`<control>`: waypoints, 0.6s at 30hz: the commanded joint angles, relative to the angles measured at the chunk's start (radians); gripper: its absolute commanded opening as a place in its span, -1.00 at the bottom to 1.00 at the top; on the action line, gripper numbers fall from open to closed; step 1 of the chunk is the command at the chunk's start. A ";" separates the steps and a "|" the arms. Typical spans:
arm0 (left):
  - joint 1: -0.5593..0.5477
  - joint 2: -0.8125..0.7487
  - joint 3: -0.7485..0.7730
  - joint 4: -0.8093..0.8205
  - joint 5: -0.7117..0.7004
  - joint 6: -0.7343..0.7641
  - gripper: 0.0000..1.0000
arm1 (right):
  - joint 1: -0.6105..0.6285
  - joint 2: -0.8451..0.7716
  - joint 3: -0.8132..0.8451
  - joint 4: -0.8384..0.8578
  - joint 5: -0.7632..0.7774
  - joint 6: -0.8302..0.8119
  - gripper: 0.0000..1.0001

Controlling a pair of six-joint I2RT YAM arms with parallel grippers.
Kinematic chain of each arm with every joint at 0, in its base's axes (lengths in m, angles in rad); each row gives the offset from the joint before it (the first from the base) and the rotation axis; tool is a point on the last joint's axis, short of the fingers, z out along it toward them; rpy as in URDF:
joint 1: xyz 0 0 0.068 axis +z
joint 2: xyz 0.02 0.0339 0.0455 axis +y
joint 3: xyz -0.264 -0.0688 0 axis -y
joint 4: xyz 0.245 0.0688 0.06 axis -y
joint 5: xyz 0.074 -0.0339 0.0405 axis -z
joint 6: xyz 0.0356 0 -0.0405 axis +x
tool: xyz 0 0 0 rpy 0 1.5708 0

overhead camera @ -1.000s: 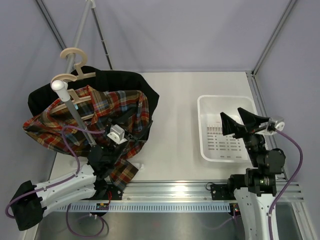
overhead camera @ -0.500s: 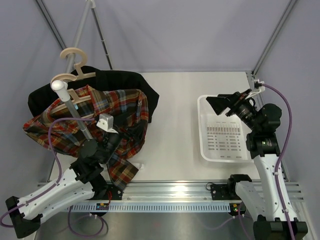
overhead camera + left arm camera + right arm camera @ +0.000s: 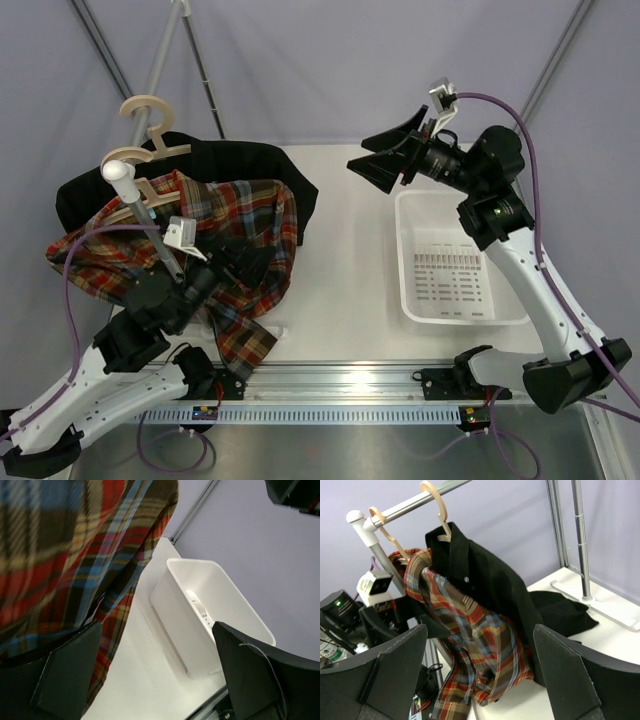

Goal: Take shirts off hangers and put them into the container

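Two grippers stand with jaws wide apart, and neither holds anything. The left gripper (image 3: 240,262) still reaches forward against the front of the plaid shirt (image 3: 250,210). In its wrist view, the plaid cloth hangs just beside the left finger, but I cannot tell if the finger touches it. The right gripper (image 3: 378,155) was over the white basket (image 3: 410,215) a second ago. It has now lifted and swung to the left, so it hovers above the table (image 3: 350,260) beyond the basket's far left corner. It points toward the rack, and its wrist camera looks straight at both garments.

Both shirts are still on the wooden hangers (image 3: 172,148), which hook over the metal rail (image 3: 160,70). The plaid shirt is in front. The black shirt (image 3: 250,160) is behind it, and part of it lies on the table. The basket has no shirt inside.

I judge that the arms are still making their approach and that the task itself is not yet begun. The plaid shirt seems the first target, because the left gripper is already at it. The next move probably needs a firm pinch on the cloth, while the right gripper comes near to help. The loose fabric could slip or pull the hanger along the rail.
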State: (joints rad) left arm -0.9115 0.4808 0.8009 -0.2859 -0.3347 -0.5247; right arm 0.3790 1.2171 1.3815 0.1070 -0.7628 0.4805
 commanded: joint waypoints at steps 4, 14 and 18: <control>-0.015 -0.171 -0.026 -0.113 -0.057 0.032 0.97 | 0.076 0.139 0.184 -0.082 -0.007 -0.101 0.87; -0.015 0.021 0.051 -0.072 0.229 0.063 0.97 | 0.211 0.381 0.425 -0.171 -0.105 -0.195 0.51; -0.015 0.080 0.037 -0.003 0.362 0.072 0.97 | 0.251 0.429 0.465 -0.199 -0.150 -0.237 0.41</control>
State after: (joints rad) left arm -0.9230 0.5293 0.8394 -0.3862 -0.1333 -0.4744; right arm 0.6048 1.6257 1.7832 -0.0551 -0.8402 0.2974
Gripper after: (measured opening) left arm 0.984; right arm 0.714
